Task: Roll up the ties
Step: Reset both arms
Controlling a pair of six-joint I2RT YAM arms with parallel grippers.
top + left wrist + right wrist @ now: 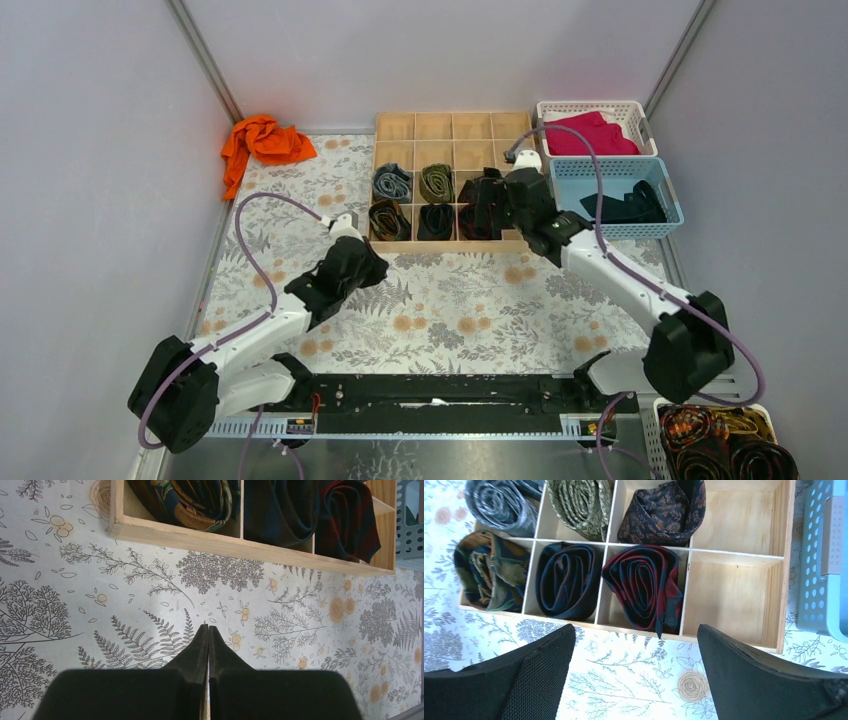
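Several ties lie rolled in a wooden grid box (pixel 450 125). In the right wrist view a navy tie with red stripes (pixel 644 587) fills a front compartment, its tip hanging over the front wall. Beside it sit a dark navy coil (pixel 566 580) and a brown-green coil (pixel 489 572). Behind them are a grey-blue coil (pixel 501 502), an olive coil (pixel 579 502) and a dark patterned coil (pixel 661 510). My right gripper (pixel 635 632) hovers open at the box's front edge (pixel 490 205), holding nothing. My left gripper (pixel 208 627) is shut and empty over the floral cloth, in front of the box's left corner (pixel 375 268).
An orange cloth (pixel 262 140) lies at the back left. Right of the box stands a white basket (pixel 590 104) with a magenta cloth (pixel 592 135), and a blue basket (pixel 610 166) holding dark fabric. Another basket (pixel 725 450) of dark ties sits at the near right.
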